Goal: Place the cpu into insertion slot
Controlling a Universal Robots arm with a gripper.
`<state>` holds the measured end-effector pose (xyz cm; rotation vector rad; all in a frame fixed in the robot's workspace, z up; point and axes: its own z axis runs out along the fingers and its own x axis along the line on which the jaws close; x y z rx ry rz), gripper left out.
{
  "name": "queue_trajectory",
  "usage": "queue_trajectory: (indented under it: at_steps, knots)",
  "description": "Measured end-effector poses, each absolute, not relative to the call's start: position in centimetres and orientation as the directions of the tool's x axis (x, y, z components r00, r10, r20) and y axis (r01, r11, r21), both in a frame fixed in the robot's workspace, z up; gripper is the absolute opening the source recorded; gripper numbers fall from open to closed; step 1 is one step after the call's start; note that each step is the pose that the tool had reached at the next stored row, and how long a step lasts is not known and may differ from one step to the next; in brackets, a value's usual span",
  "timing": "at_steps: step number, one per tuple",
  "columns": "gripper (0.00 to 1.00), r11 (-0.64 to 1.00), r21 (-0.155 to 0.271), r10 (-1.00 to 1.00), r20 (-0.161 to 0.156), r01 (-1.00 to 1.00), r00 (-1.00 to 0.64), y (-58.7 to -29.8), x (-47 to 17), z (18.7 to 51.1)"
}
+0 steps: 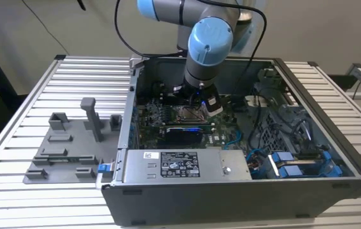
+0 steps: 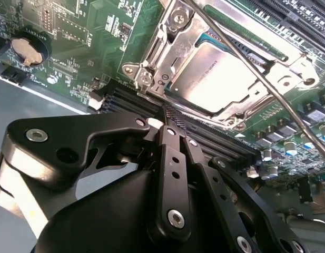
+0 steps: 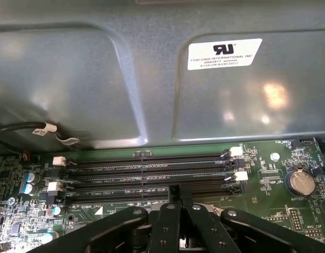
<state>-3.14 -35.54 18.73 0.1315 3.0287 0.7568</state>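
The cpu (image 2: 220,79) is silvery-tan, its insertion slot (image 2: 158,51) shiny silver, motherboard (image 2: 99,26) green.

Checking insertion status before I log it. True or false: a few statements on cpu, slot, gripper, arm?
1. The cpu lies in the slot. True.
2. The gripper holds the cpu. False: it is shut on nothing, near the slot.
3. A coin cell sits on the board. True.
4. The arm is outside the case. False: it reaches down into the open case.
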Motion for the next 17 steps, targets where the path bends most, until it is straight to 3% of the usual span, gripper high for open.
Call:
queue_trajectory:
  at_steps: [17]
  knots:
    - [0.11,0.873,0.481,0.086,0.011,0.08,-0.996,-36.0,-3.2,19.9]
